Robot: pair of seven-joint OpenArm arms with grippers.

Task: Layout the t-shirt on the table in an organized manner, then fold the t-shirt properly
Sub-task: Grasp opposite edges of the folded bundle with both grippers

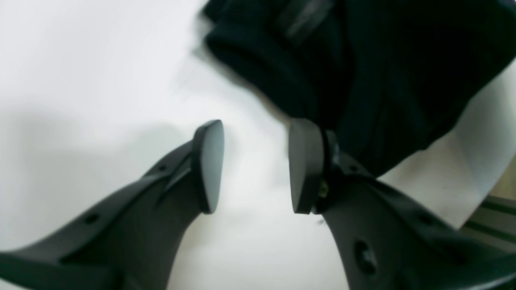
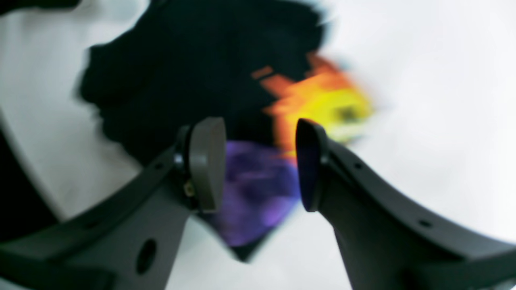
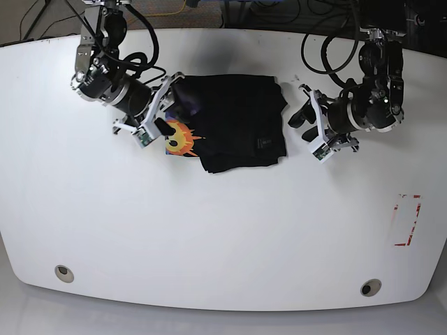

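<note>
Robotics lab: cable-strewn floor [image 3: 230, 10] behind a white table [image 3: 209, 237].

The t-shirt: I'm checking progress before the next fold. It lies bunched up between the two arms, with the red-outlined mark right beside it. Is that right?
Not quite. The t-shirt does lie bunched between the two arms, but the red-outlined mark is not beside it: it sits far off near the edge of the table, with bare white surface between. The base view shows this.
</note>
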